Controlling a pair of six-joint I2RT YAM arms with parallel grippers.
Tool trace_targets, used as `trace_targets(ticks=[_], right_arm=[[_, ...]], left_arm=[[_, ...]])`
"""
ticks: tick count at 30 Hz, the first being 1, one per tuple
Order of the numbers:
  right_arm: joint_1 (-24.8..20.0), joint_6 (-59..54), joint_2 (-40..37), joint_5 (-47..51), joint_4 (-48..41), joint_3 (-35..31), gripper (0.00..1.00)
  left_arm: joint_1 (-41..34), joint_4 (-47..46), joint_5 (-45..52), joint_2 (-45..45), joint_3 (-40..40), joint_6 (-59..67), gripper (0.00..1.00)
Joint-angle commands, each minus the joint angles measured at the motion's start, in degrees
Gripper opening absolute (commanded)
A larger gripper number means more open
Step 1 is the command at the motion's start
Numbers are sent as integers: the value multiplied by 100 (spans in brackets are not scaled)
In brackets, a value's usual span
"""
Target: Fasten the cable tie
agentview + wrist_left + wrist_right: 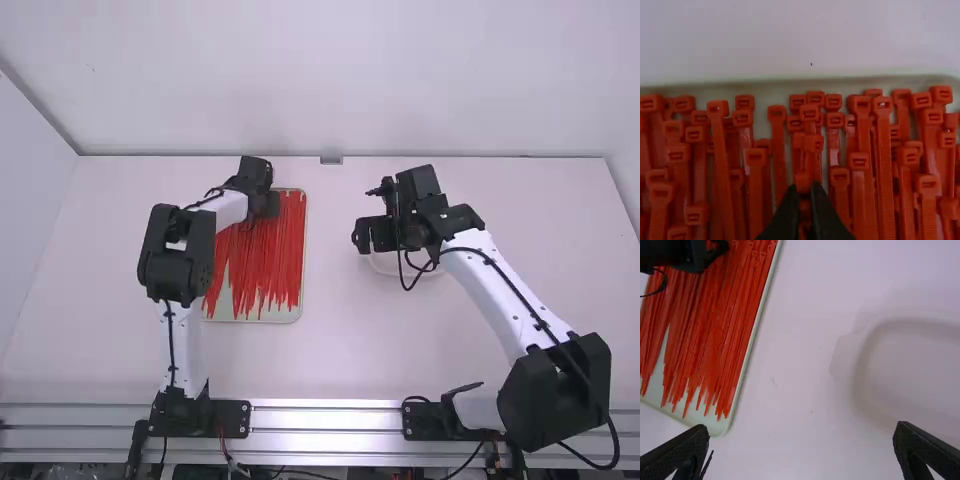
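Nearest the arms' bases, the pale tray (pixel 285 320) is lying on the white bench (pixel 380 340), left of the middle, with its long side running away from the camera. The pile of red cable ties (pixel 265 260) is covering it, the pointed tails fanning out toward the near rim and the square heads lining up at the far rim.

A little farther out and right of the middle, the right hand (pixel 800 430) is hanging over bare bench with its fingers spread wide and gripping nothing. Under it, a white container (pixel 910 370) with rounded corners is resting on the bench, well apart from the tray. In the right wrist view the tray's corner (pixel 720 427) and the tie tails (pixel 705 330) are showing off to one side.

Farthest out, the left hand (pixel 803 192) is sitting low over the far end of the tray, among the tie heads. Its fingers are drawn narrow, pinching the strap of one cable tie (pixel 813 145) between their tips, while that tie is lying in the pile with the rest. Beyond the heads, the tray's far rim (pixel 765 86) is meeting the bench.
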Motion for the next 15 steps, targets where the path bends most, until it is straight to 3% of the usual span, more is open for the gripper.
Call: trace_targets(ticks=[1,15], right_arm=[[-7,9,13,31,-7,177,98],[-9,9,13,52,-7,177,98]], left_arm=[[-13,-28,-17,50,70,-63,2],[-11,-184,-20,-341,70,-66,4]])
